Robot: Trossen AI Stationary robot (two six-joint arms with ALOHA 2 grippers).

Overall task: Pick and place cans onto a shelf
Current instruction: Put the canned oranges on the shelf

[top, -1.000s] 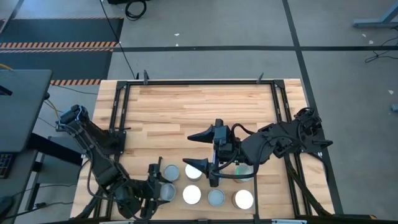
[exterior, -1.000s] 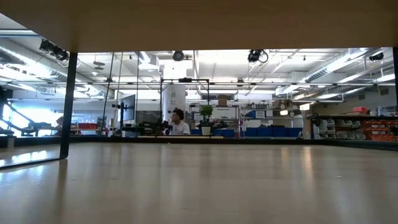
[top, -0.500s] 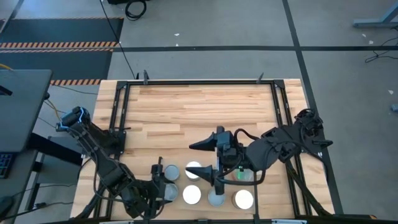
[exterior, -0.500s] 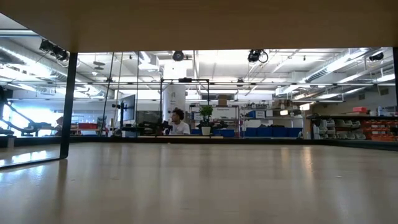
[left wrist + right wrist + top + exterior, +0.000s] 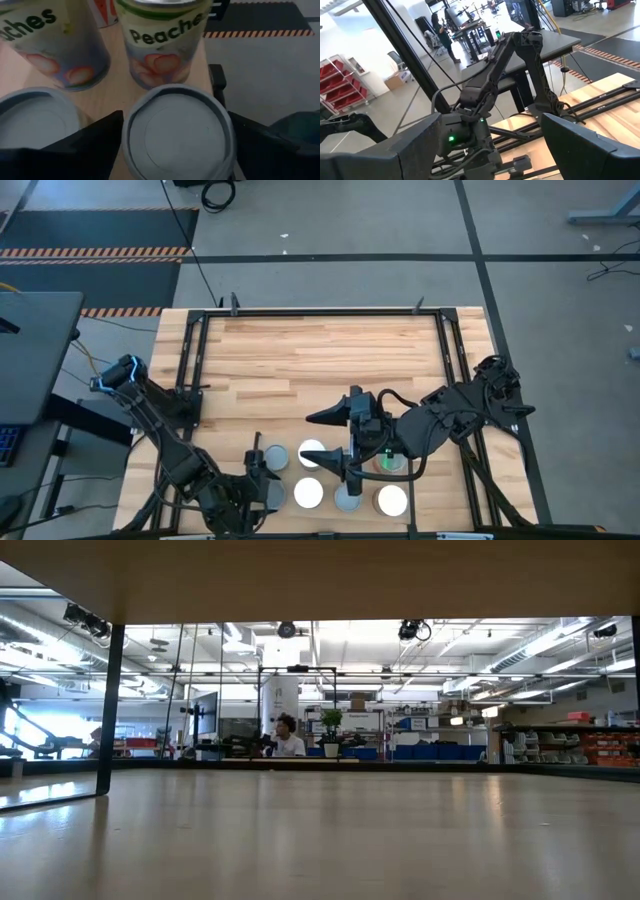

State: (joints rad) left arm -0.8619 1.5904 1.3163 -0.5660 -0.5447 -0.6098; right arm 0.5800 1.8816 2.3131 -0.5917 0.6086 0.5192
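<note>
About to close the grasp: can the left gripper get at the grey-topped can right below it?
Probably yes. In the left wrist view the left gripper is open, one finger on each side of the grey-topped can. The Peaches can stands just beyond, apart from the fingers.

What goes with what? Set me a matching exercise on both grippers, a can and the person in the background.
1. left gripper
2. right gripper
3. Peaches can
4. person

A. open wide
B. far off in the room behind the table
C. at a grey-topped can
D. pale label with a fruit picture

Pairs: 1-C, 2-A, 3-D, 4-B
</note>
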